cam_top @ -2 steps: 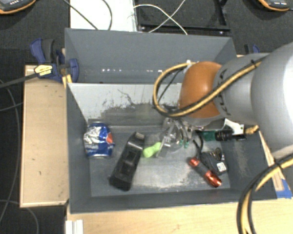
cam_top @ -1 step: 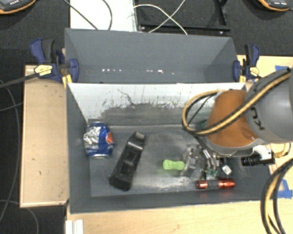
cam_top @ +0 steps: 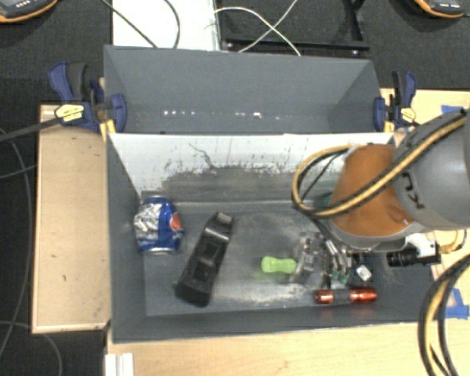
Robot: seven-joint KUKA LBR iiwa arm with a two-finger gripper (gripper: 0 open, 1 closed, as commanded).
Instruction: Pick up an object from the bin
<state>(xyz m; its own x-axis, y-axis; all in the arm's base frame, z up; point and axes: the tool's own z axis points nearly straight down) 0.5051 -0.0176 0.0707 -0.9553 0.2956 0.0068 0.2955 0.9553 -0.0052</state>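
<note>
I see the hand [cam_top: 327, 261] at lower right, just beside a green piece [cam_top: 278, 266]. Released or clenched: I cannot tell.

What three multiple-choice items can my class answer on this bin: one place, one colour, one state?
1. Where in the bin lies the crushed can? A right; B left; C centre.
2. What colour is the small object beside the gripper? A yellow; B white; C green.
3. How is the black object placed? A lying on the floor; B stacked on the can; C standing upright.
Answers: 1 B, by the left wall. 2 C, bright green. 3 A, flat, apart from the can.
</note>
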